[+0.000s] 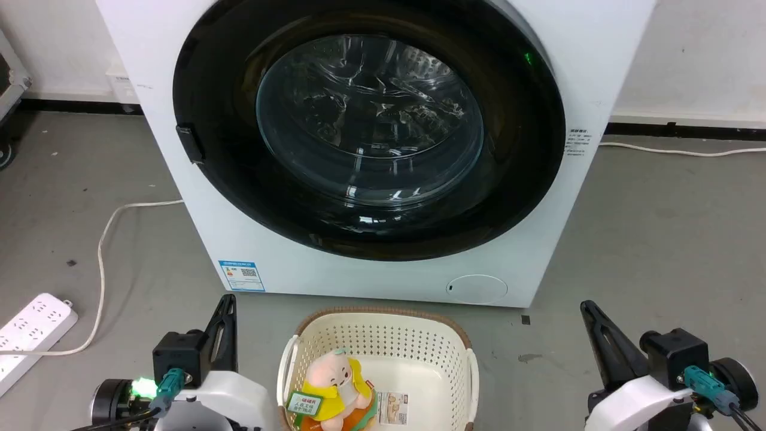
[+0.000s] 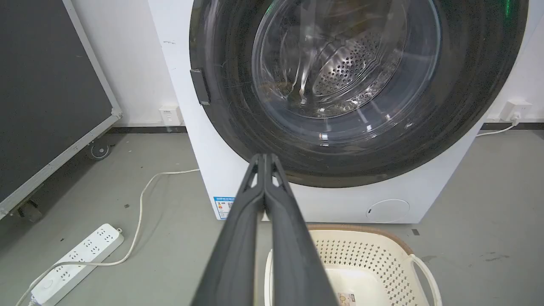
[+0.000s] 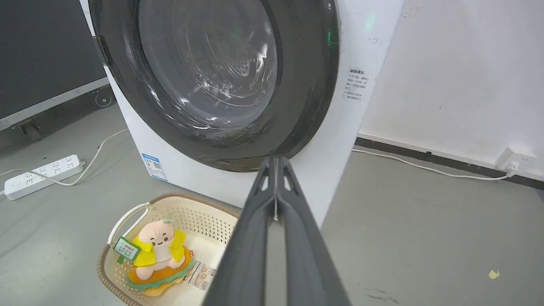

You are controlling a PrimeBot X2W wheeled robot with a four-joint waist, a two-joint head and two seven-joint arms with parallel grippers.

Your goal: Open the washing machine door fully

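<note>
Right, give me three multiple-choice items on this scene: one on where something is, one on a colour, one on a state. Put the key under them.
1. Where does the plush toy lie?
A. on a shelf
B. in the cream basket
C. on a chair

2. What colour is the label low on the front of the washing machine?
A. blue
B. red
C. green

3. How does the washing machine door stand?
A. swung wide open
B. shut against the machine's front
C. removed altogether

Key:
1 B, the toy sits inside the basket's perforated walls, just before the machine.
2 A, the sticker's border and heading are blue.
3 B, the door's black ring lies flush on the white front all the way round.
</note>
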